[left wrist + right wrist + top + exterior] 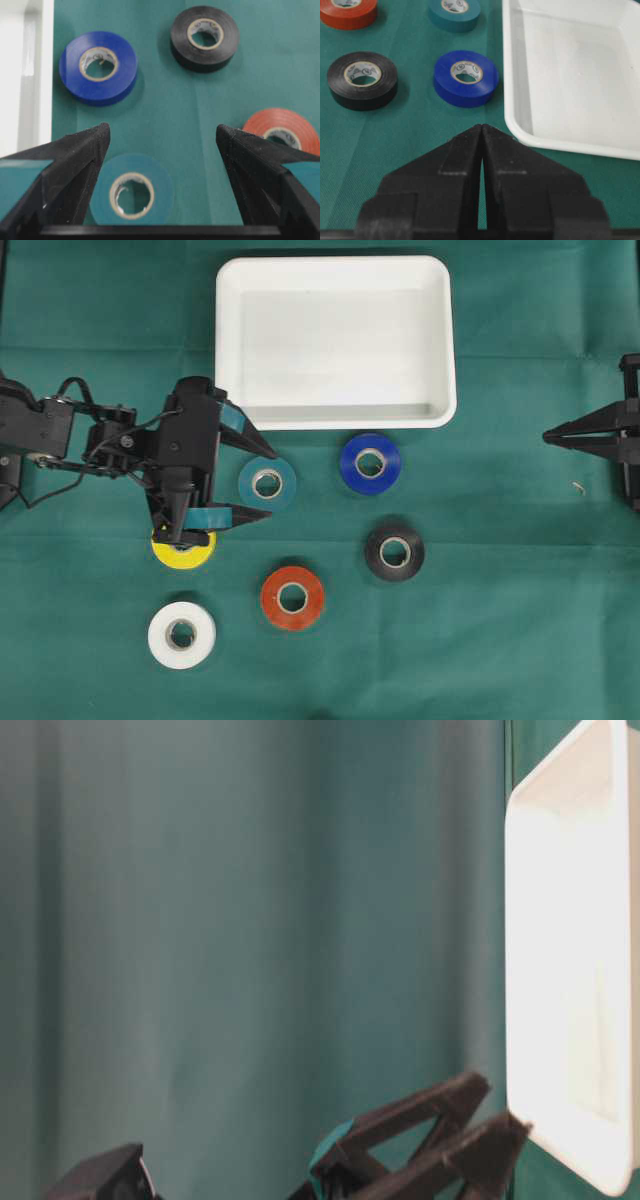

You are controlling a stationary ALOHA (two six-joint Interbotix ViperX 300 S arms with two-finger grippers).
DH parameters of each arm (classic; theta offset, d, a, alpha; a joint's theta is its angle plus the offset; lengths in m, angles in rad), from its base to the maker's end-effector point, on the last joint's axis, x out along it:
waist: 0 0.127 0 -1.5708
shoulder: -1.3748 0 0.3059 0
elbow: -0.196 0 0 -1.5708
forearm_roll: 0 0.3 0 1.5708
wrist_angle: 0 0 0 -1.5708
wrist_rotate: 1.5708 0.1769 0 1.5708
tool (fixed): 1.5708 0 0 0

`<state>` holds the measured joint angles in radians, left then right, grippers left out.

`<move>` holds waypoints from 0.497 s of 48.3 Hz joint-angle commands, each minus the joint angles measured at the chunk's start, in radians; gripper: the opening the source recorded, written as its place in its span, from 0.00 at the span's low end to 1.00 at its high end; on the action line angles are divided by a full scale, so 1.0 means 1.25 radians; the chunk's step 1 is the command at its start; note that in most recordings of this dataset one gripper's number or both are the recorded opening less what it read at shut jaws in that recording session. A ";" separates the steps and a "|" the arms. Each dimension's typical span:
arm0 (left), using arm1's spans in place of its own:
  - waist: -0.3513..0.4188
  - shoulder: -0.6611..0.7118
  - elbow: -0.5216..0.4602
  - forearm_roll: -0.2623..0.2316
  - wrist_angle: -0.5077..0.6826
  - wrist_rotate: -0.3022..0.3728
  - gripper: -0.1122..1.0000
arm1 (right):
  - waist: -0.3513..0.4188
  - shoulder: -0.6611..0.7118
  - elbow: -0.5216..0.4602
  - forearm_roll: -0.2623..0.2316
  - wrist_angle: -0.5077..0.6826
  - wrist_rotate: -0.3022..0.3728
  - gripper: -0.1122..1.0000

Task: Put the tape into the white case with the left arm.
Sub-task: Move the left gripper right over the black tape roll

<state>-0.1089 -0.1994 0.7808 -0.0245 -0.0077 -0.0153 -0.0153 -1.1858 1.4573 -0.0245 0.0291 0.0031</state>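
Green cloth covers the desk [500, 640], and the white case [336, 275] lies at its far side with nothing in it. Just in front of the case sit a teal tape roll [267, 483] and a blue roll [370, 463]; farther from it lie black [394, 551], red [292, 597], yellow [184, 552] and white [181, 635] rolls. The left hand [270, 482] hovers by the teal roll, fingers spread wide and gripping nothing. The right hand [549, 436] waits well right of the case, its fingers pressed together.
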 commanded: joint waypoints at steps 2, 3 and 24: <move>-0.005 0.005 -0.031 -0.002 -0.002 0.000 1.00 | 0.000 0.012 -0.009 -0.001 -0.004 0.001 0.02; -0.006 0.006 -0.033 -0.002 -0.001 0.000 1.00 | 0.000 0.013 -0.009 -0.001 -0.004 0.001 0.02; -0.007 0.016 -0.045 -0.002 0.025 0.000 1.00 | 0.000 0.013 -0.007 -0.001 -0.004 0.001 0.02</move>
<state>-0.1150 -0.1749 0.7517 -0.0261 0.0261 -0.0138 -0.0153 -1.1858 1.4588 -0.0245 0.0291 0.0031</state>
